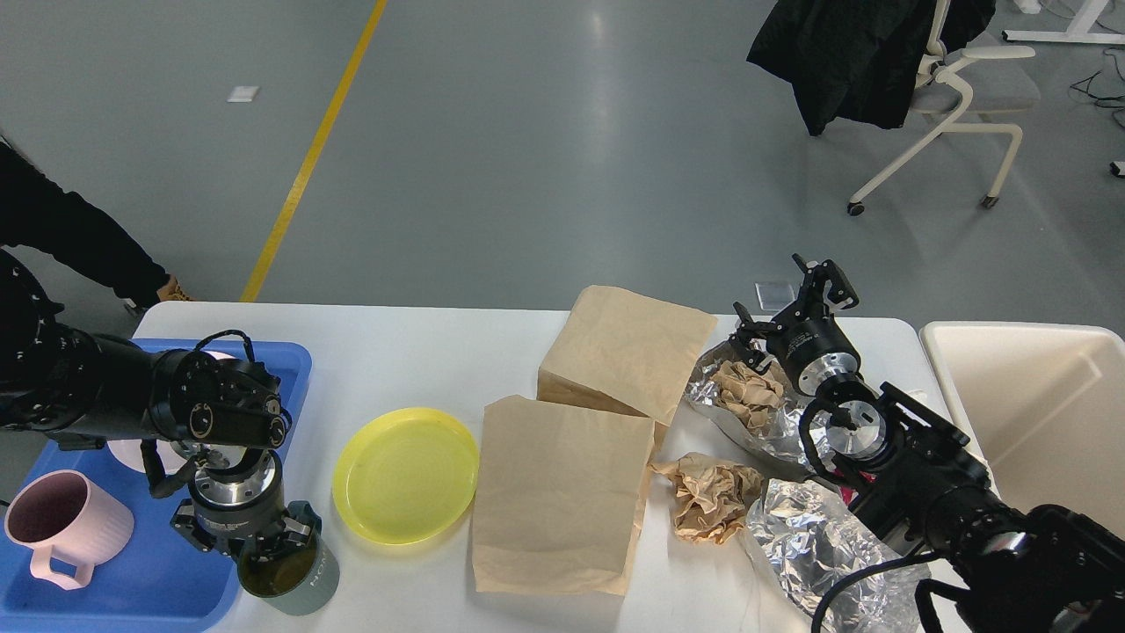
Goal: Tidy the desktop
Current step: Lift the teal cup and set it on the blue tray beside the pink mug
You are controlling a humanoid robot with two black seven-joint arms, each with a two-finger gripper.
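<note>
The white desktop carries scattered items. My left gripper points down at the front left, shut on the rim of a dark green mug that stands beside the blue tray; its handle shows behind the fingers. A yellow plate lies right of the mug. Two brown paper bags lie in the middle. My right gripper is open and empty above crumpled foil that holds brown paper.
A pink mug and a white dish sit in the blue tray. A crumpled brown paper ball and more foil lie at the front right. A cream bin stands right of the table. A person's leg shows at far left.
</note>
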